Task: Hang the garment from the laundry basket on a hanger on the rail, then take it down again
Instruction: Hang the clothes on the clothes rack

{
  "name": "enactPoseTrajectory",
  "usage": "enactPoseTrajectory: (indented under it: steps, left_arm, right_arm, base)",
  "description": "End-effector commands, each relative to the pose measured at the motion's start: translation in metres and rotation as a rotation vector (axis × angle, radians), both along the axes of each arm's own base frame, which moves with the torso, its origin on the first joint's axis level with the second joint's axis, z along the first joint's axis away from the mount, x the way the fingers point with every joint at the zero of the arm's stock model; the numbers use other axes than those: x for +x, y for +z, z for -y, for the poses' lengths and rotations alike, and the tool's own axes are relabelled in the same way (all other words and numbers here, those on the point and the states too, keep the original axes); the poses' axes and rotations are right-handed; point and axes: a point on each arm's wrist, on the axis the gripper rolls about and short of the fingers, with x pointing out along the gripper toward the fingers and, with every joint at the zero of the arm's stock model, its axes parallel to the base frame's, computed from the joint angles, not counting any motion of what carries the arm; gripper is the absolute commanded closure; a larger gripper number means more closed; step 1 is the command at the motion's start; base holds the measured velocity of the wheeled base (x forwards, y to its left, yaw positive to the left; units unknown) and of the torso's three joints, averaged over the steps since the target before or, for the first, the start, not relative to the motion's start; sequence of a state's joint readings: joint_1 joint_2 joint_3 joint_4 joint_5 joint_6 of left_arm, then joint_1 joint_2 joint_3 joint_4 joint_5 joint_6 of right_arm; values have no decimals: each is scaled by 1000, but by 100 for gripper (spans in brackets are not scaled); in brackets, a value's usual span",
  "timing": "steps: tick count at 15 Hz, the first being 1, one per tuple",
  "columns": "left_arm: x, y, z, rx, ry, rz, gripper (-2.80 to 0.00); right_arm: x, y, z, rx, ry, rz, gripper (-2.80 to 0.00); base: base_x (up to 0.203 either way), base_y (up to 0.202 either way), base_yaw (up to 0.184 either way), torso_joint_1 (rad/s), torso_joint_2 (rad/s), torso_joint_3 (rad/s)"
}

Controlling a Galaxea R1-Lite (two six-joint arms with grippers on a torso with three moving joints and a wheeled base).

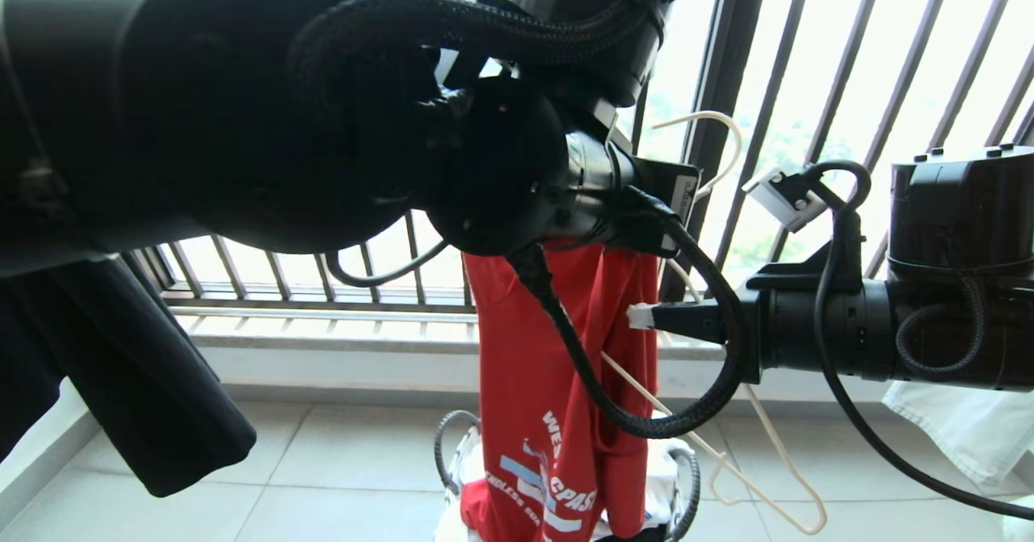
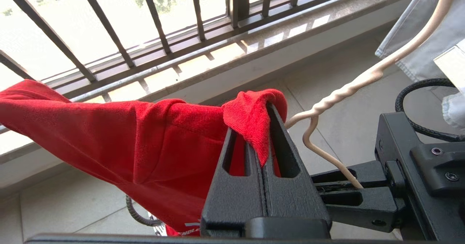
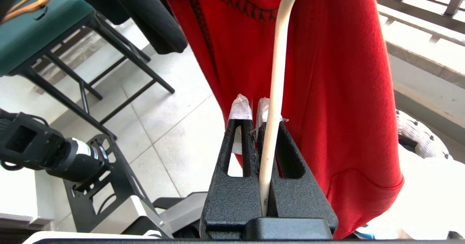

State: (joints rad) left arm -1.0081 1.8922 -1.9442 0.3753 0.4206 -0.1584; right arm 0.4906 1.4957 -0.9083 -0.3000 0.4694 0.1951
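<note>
The garment (image 1: pixel 557 380), a red T-shirt with white lettering, hangs bunched from above down to the laundry basket (image 1: pixel 688 477) on the floor. My left gripper (image 2: pixel 259 135) is shut on a fold of the red fabric (image 2: pixel 109 135) at its top edge. Beside the shirt, my right gripper (image 1: pixel 642 316) is shut on a wire arm of the cream hanger (image 1: pixel 775 461), whose hook (image 1: pixel 719 122) points up. In the right wrist view the hanger wire (image 3: pixel 278 73) runs between the shut fingers (image 3: pixel 253 109), with the garment (image 3: pixel 327 91) just behind. The rail is out of view.
A black window railing (image 1: pixel 808 81) and a low ledge stand close behind. A black garment (image 1: pixel 137 388) hangs at the left and a pale one (image 1: pixel 961 429) at the right. A teal-seated chair (image 3: pixel 36 29) stands on the tiled floor.
</note>
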Motion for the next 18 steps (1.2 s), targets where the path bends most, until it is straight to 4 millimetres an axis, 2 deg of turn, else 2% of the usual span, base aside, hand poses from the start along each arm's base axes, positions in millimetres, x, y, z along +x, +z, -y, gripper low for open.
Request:
enactPoseTrajectory:
  steps: [1,9,10,13,18]
  left_arm:
    - [6,-8,7,11,5,-5,0]
    - [-2,-6,14,5,-28,14,0]
    - [-3,-6,14,10,-28,17,-280]
    - [-5,-3,11,24,-34,33,-280]
    - [-30,17,-2,9,-65,63,-280]
  right_arm:
    - [-2,3,1,7,3,9,0]
    - [-3,4,2,9,3,15,0]
    - [-3,4,2,10,3,14,0]
    - [-4,5,2,10,2,18,0]
    - [-6,9,4,16,1,32,0]
  base:
    - [0,0,0,0,0,0]
    - [0,0,0,0,0,0]
    - [0,0,0,0,0,0]
    - [0,0,0,0,0,0]
    - [0,0,0,0,0,0]
